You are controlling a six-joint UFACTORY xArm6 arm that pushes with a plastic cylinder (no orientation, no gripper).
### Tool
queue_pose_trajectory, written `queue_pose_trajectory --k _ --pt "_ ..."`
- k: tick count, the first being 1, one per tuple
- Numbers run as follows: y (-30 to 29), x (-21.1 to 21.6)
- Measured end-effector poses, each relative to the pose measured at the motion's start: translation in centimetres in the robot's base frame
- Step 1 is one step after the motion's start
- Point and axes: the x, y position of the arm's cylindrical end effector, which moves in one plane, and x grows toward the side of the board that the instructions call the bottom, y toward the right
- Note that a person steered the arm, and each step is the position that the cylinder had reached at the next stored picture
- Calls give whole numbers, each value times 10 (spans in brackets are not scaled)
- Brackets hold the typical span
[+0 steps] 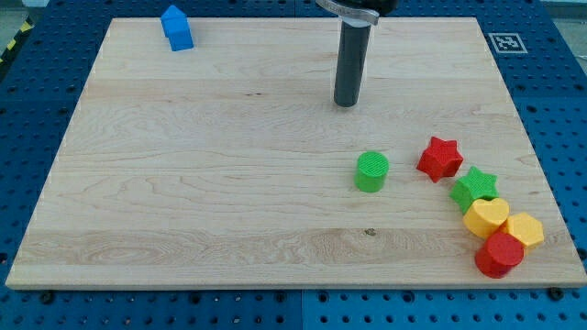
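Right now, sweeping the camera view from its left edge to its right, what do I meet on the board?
Blue block → my tip → green cylinder → red star → green star. The yellow and red blocks at the lower right overlap, so I leave them unordered.

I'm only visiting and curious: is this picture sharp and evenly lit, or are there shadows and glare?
In the camera view, light is soft and even, no harsh glare on the wooden board; the green cylinder and red star look sharp with faint shadows; my tip, above the green cylinder and apart from it, is crisp; the rod's top is cropped.
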Motion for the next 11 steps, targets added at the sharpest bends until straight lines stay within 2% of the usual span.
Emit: queue_pose_trajectory --k 5,6,7,8,9,10,11 --pt "0 7" --pt "46 7" --pt "128 20" --pt "203 55" --pt "253 119" --pt "264 174" --pt "263 174"
